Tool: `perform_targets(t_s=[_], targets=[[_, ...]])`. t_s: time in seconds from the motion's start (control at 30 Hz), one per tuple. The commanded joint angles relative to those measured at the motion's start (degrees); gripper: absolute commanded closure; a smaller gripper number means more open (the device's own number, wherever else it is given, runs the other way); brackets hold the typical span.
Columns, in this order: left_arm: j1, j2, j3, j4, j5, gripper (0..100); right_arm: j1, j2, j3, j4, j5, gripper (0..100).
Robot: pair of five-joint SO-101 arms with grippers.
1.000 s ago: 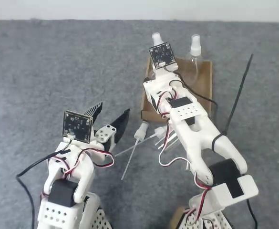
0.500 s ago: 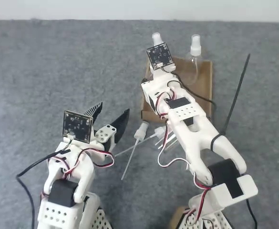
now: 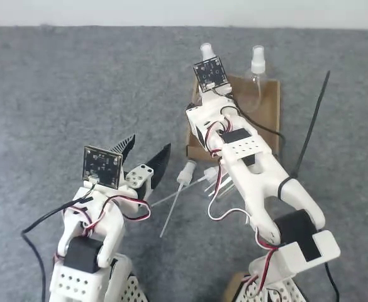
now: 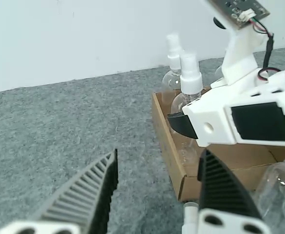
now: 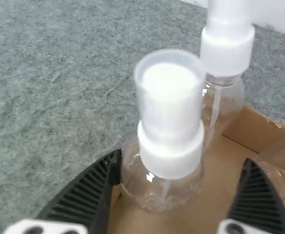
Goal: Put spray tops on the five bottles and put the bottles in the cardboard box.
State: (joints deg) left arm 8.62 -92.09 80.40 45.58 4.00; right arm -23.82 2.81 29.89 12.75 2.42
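At 1 o'clock on the grey table (image 3: 77, 75): cardboard box (image 3: 268, 107), with capped bottles standing upright inside. Right gripper (image 5: 181, 165): over the box, jaws spread wide, flanking the nearer bottle (image 5: 169, 146), clamping nothing. Second bottle (image 5: 225, 73): just beside it. Left gripper (image 3: 148, 143): at 9 o'clock, jaws parted, empty. Loose spray top (image 3: 187, 171): lying at 6 o'clock of the box.

No text, label, number or sign can be read. The left arm's circuit board (image 3: 102, 165) and the right arm's circuit board (image 3: 211, 72) carry tiny marks (too small to make out). The cardboard box (image 4: 167, 139) shows a plain brown wall, and the nearest bottle (image 5: 144, 187) is bare clear plastic.
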Motion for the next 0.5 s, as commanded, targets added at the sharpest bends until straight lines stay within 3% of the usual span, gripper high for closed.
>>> perform_targets(t_s=[0.0, 0.47], targets=[[-0.3, -0.8, -0.4, -1.4, -0.2, 75, -0.5, -1.5, -1.1, -1.0, 1.0, 67.3], [-0.3, -0.8, -0.4, -1.4, -0.2, 75, 0.0, -3.3, -4.2, -0.7, 1.0, 67.3]])
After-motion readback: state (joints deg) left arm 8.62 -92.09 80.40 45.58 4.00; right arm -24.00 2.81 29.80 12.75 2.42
